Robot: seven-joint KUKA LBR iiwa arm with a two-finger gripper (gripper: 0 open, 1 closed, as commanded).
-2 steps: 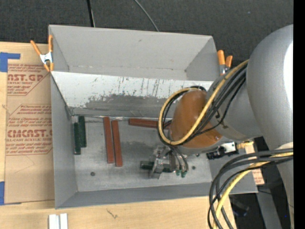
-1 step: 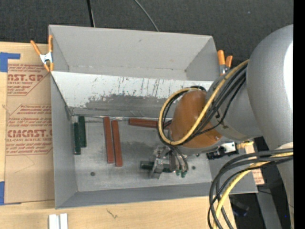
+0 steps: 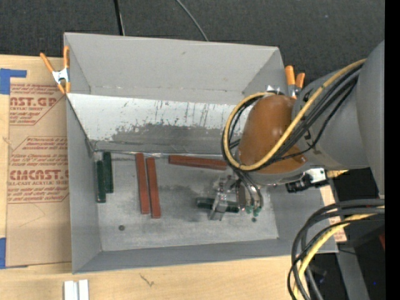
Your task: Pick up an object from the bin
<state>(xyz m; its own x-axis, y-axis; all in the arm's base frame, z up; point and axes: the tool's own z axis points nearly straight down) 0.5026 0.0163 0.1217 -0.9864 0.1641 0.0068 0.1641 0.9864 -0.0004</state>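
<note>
Grey sheet metal makes up the bin (image 3: 175,67) I am working over, and on its floor I count six slim bars: three flat reddish-brown ones and three dark green ones. The first reddish-brown bar (image 3: 142,183) and the second reddish-brown bar (image 3: 154,187) lie side by side left of centre, both running front to back. The third reddish-brown bar (image 3: 197,162) lies crosswise at the foot of the back wall, its right end passing under the arm. By the left wall the outer dark green bar (image 3: 100,181) and the inner dark green bar (image 3: 108,172) lie close together, also front to back. The lone dark green bar (image 3: 204,202) lies crosswise on the right front of the floor, well apart from the rest. The gripper (image 3: 220,208) sits right on it, with the bar's left end sticking out towards the middle of the bin. I cannot tell from up here whether the gripper is spread or clamped on that bar. The arm comes in from the right, its orange-brown wrist cover (image 3: 269,133) looped with yellow and black cables (image 3: 232,120), and the wrist points down at the floor.
</note>
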